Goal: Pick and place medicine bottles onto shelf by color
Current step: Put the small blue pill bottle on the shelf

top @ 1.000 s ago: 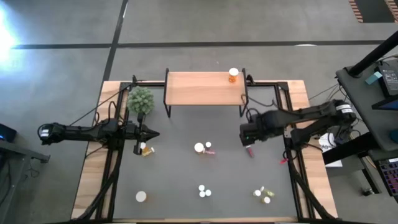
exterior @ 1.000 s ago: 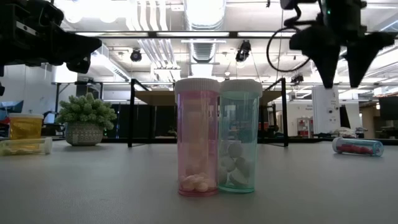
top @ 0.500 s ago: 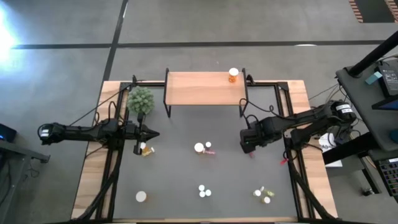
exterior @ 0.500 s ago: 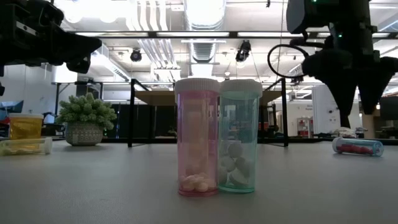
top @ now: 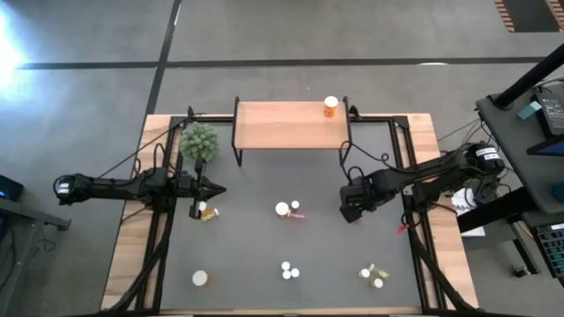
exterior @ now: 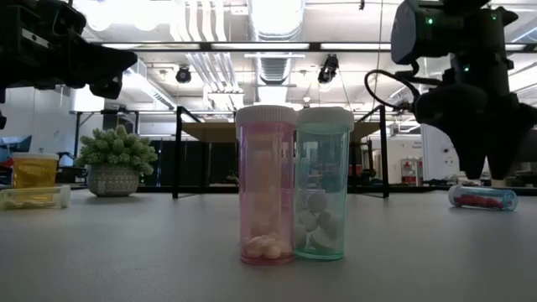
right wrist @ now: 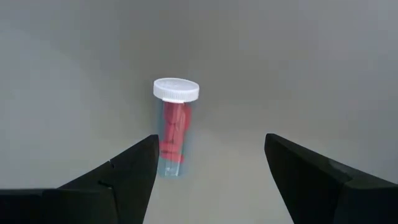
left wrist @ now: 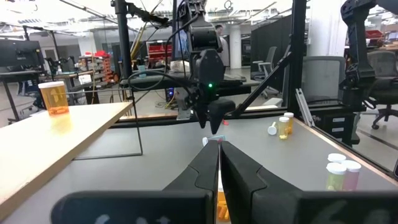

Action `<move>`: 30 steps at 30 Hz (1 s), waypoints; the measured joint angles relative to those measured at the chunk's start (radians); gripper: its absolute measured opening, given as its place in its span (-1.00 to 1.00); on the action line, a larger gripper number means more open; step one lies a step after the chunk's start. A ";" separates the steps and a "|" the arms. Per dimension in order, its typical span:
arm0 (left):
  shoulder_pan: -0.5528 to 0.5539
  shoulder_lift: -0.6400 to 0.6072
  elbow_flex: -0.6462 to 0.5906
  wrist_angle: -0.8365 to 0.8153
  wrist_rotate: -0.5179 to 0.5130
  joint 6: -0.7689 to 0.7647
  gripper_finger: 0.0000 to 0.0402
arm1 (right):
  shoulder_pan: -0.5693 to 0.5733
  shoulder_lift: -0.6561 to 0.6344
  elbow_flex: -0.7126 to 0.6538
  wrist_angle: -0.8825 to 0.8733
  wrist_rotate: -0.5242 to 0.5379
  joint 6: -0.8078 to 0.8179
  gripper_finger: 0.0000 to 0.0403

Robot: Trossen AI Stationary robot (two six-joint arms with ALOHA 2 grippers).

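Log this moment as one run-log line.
right gripper: jaws open, above lying red-pill bottle | left gripper: shut, waiting by plant | shelf: one orange bottle | phase: pre-grasp

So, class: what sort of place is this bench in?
Probably a robotics lab or workshop: open ceiling ducts overhead, office chairs and equipment racks stand beyond the table.

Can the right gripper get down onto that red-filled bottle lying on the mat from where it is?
Probably yes: the right gripper hangs open above the lying bottle, nothing beside it.
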 joint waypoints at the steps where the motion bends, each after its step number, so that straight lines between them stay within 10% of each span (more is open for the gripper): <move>1: 0.000 0.000 0.000 0.000 0.000 0.000 -1.00 | 0.000 0.000 -0.007 0.014 0.000 -0.006 0.40; 16: 0.000 0.000 0.000 0.000 0.000 0.000 -1.00 | 0.000 0.000 -0.135 0.250 0.000 -0.047 0.36; 30: 0.000 0.000 0.000 0.000 0.000 0.000 -1.00 | 0.000 0.000 -0.143 0.292 0.004 -0.050 -0.21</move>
